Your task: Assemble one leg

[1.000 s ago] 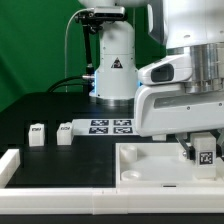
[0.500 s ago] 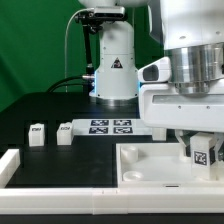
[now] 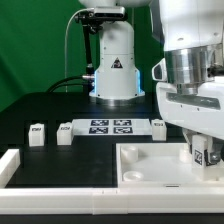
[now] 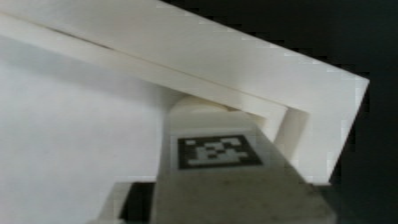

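My gripper [image 3: 203, 142] is shut on a leg [image 3: 204, 153], a small white block with a black-and-white tag. It holds the leg upright at the near right corner of the large white panel [image 3: 150, 166], at the exterior view's right. In the wrist view the leg [image 4: 219, 150] runs out from the gripper [image 4: 222, 208], its far end at the panel's raised rim [image 4: 214, 62]. I cannot tell whether the leg touches the panel. Two more legs [image 3: 37, 134] [image 3: 65, 132] stand at the exterior view's left. A third [image 3: 157, 124] stands beside the marker board.
The marker board [image 3: 110, 127] lies behind the panel, in front of the robot base [image 3: 114, 70]. A long white rail [image 3: 10, 166] lies along the front left. The table is black.
The wrist has turned above the panel's right corner with the leg still in the gripper. The turn uncovered the leg beside the marker board.
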Controlling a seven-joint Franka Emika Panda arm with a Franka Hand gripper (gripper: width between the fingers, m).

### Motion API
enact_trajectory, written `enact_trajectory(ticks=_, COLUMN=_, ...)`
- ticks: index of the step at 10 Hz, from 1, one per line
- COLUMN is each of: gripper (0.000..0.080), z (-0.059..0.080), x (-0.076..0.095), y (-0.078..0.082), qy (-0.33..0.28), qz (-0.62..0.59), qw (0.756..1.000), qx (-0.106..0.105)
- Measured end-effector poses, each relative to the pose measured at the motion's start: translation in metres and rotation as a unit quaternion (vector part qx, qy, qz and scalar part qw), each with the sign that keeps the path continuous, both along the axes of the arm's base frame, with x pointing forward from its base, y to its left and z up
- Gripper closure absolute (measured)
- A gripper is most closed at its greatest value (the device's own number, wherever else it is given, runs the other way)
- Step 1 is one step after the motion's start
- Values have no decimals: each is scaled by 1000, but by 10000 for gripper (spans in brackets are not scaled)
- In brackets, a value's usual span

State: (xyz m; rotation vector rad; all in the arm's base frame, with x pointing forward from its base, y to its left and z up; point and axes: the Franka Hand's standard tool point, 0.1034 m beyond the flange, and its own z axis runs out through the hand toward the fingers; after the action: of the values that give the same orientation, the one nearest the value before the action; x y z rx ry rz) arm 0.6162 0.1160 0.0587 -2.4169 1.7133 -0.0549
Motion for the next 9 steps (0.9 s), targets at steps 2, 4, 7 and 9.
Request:
enact_trajectory(ticks=2, gripper=314, z=0, x=0, y=1, qy=-4, qz=31, qw=1000, qx=-4)
enact_trajectory(ticks=4, gripper=187, z=1, x=-2, y=7, qy=-13, qz=105, qw=994, qx=-14)
enact_trajectory(ticks=7, gripper=151, z=2, x=-3, y=11, qy=-36, qz=299, qw=953, qx=-45)
enact_trajectory(ticks=9, gripper=150, z=3, x=-1, y=6, qy=-44, qz=393, qw=917, qx=-60)
